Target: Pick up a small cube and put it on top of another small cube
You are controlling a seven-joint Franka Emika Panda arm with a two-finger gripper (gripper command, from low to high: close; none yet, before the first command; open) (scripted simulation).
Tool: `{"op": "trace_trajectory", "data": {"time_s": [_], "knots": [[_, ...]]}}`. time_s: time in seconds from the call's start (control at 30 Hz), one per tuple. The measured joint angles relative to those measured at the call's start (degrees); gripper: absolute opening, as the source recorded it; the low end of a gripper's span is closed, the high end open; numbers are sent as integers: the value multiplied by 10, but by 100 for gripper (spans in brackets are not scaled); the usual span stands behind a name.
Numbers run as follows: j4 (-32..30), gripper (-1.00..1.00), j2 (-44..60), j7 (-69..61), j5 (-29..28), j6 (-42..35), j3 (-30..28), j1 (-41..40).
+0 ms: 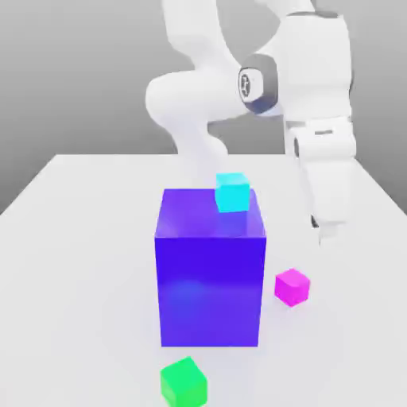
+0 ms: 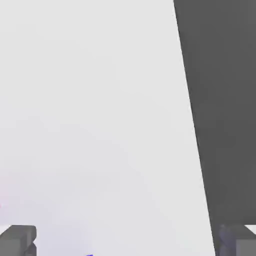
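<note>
The small magenta cube (image 1: 292,286) sits on the white table (image 1: 79,238), to the exterior view's right of the big blue-purple cube (image 1: 211,270). My gripper (image 1: 328,233) hangs above the table, behind and slightly right of the magenta cube, apart from it. In the hand view the gripper (image 2: 129,242) is open, its two grey fingertips (image 2: 17,240) standing wide apart with only bare table between them. A small cyan cube (image 1: 232,192) rests on the big cube's top at its far right corner. A small green cube (image 1: 184,382) lies on the table in front of the big cube.
The big cube stands tall in the middle of the table. The table's edge (image 2: 197,140) runs close by the hand, with dark background beyond it. The white arm (image 1: 318,95) reaches down at the exterior view's right.
</note>
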Motion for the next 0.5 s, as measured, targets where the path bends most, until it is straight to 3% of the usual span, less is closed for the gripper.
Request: {"op": "trace_trajectory", "data": {"time_s": [0.27,0.37,0.43,0.5], "knots": [[-89,0,94,-201,6,83,-10,87],[-86,0,148,-267,76,126,-7,109],[-78,0,186,-312,137,156,35,86],[-70,0,224,-332,163,187,80,47]]}}
